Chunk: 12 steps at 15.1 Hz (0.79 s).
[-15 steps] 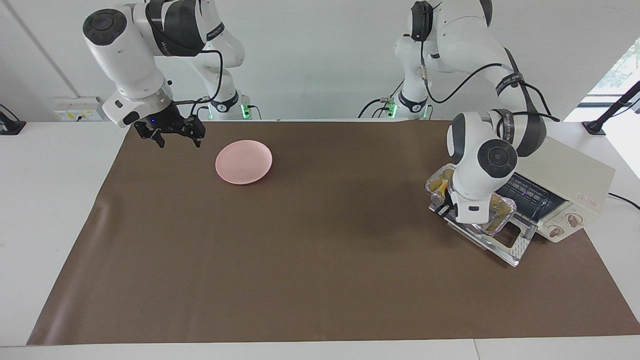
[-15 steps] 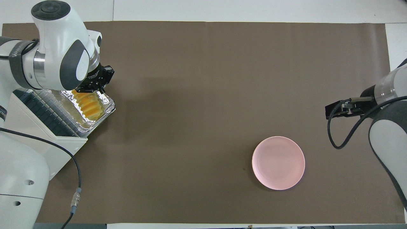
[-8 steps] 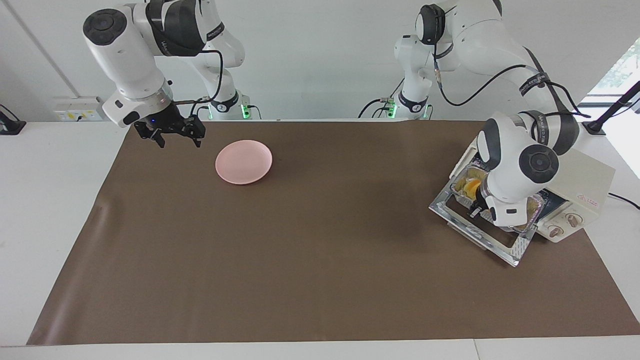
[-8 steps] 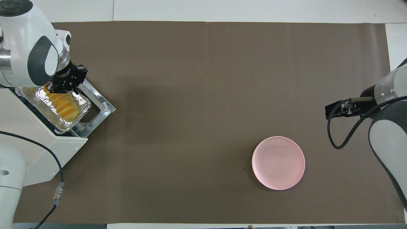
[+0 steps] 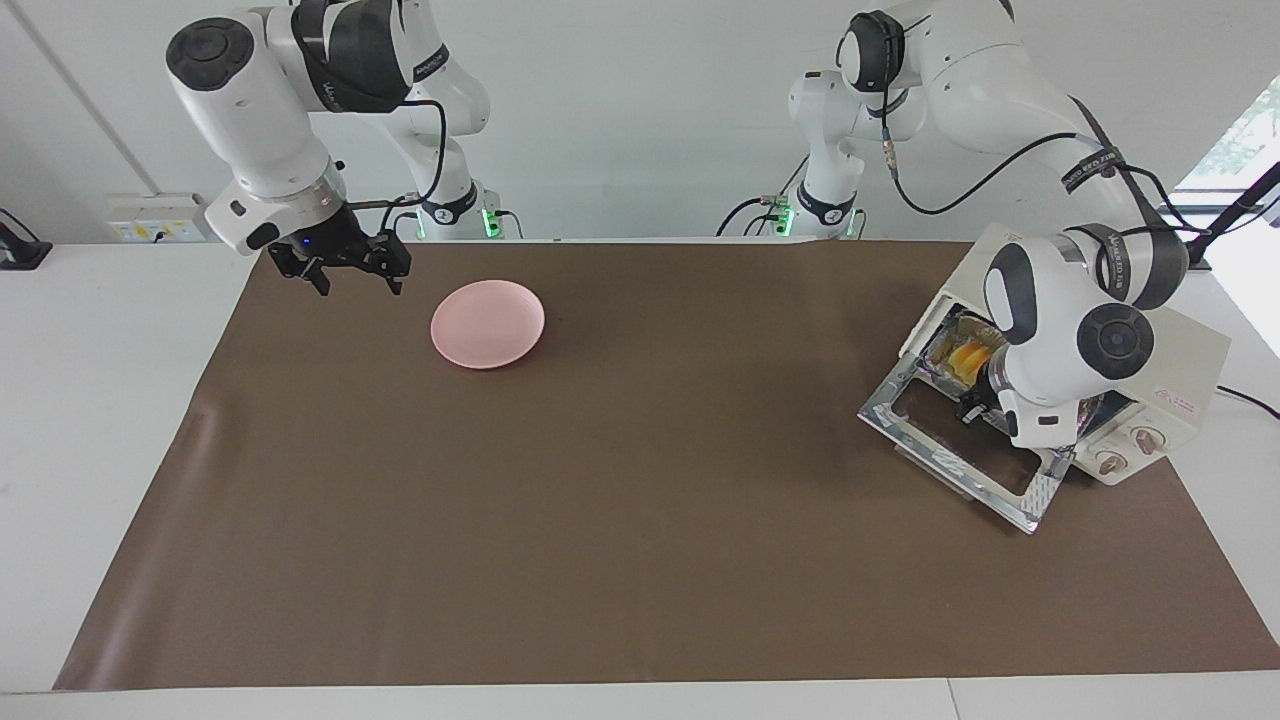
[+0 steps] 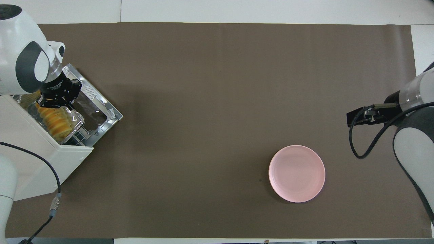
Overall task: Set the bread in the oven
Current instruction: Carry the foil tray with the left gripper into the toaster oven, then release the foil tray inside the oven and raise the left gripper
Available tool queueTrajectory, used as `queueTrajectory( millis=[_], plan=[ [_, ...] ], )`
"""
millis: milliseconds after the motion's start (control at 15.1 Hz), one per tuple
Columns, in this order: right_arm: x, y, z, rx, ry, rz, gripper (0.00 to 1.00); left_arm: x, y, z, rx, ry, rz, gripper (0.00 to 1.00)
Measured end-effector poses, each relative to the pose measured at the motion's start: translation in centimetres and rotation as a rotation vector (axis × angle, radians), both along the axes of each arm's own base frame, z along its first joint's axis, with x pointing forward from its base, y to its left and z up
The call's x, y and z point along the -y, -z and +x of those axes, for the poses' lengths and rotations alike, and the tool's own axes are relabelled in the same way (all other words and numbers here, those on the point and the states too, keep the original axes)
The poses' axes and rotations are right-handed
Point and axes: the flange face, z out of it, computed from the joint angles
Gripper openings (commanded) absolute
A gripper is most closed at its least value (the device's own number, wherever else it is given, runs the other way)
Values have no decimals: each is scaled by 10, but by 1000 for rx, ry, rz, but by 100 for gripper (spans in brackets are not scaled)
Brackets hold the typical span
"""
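Note:
The cream-white oven (image 5: 1185,365) stands at the left arm's end of the table, its glass door (image 5: 950,455) dropped open. The yellow-orange ridged bread (image 6: 54,120) lies in a silver foil tray (image 6: 76,119) that sits mostly inside the oven's mouth on the wire rack; the bread also shows in the facing view (image 5: 965,355). My left gripper (image 6: 51,104) is shut on the tray's rim over the open door, and shows in the facing view (image 5: 972,408). My right gripper (image 5: 345,280) waits open and empty above the table beside the pink plate.
A pink plate (image 5: 487,323) lies empty toward the right arm's end, also in the overhead view (image 6: 297,173). The oven body (image 6: 37,159) and its open door (image 6: 98,105) take up the corner at the left arm's end. A brown mat (image 6: 210,118) covers the table.
My left gripper has carried the foil tray with the bread from over the open door into the oven's mouth. The right arm has not moved.

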Motion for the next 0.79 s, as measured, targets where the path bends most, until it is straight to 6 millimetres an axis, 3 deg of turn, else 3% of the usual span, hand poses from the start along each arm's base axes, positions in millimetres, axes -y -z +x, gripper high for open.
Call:
queueTrajectory(
  millis=[795],
  plan=[
    [0,0,0,0,0,0,100,-28,6,-7,-42,-35,10,0]
  ],
)
